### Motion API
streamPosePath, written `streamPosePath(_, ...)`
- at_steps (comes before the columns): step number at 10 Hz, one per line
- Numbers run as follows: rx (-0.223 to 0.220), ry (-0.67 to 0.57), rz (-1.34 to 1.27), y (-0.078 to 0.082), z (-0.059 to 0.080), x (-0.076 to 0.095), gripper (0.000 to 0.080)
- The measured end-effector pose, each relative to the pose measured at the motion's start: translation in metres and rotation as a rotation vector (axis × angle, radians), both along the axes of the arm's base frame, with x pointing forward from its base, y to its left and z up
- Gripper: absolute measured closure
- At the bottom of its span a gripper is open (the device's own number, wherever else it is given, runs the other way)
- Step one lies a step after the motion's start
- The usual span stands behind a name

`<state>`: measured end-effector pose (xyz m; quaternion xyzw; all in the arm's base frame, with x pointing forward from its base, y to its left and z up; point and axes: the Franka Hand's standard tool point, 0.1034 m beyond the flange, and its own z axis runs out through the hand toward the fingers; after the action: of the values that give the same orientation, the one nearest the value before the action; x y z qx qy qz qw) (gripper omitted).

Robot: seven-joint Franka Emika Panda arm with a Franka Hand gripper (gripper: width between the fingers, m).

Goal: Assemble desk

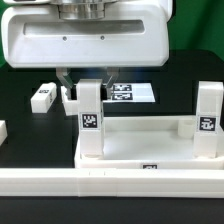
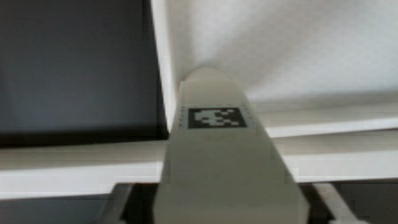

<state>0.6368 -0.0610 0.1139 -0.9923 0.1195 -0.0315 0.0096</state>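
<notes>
White square block leg is gripped at its top by the gripper, with the jaws closed against both sides. Its long axis runs straight down from the hand, and its lower end is set in a corner of the white rimmed plastic tabletop.

This is a robotics lab rig: a black table with white plastic parts on it lies beneath the claw, a marker board of printed tags sits just behind it, and the white plastic leg it grips carries a black-and-white tag.
</notes>
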Motion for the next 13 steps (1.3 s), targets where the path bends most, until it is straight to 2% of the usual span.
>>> streamPosePath(5, 0.045, -0.003, -0.479, -0.0023, -0.0012, -0.0005, 0.0509)
streamPosePath(7, 0.063, 0.003, -0.715, 0.0014, -0.0014, -0.0001, 0.0509)
streamPosePath(10, 0.078, 0.007, -0.888, 0.0041, -0.0012, 0.0002, 0.0509)
streamPosePath(11, 0.077, 0.007, -0.87, 0.0039, -0.0012, 0.0003, 0.0509)
streamPosePath(13, 0.071, 0.005, -0.787, 0.0028, -0.0013, 0.0001, 0.0259)
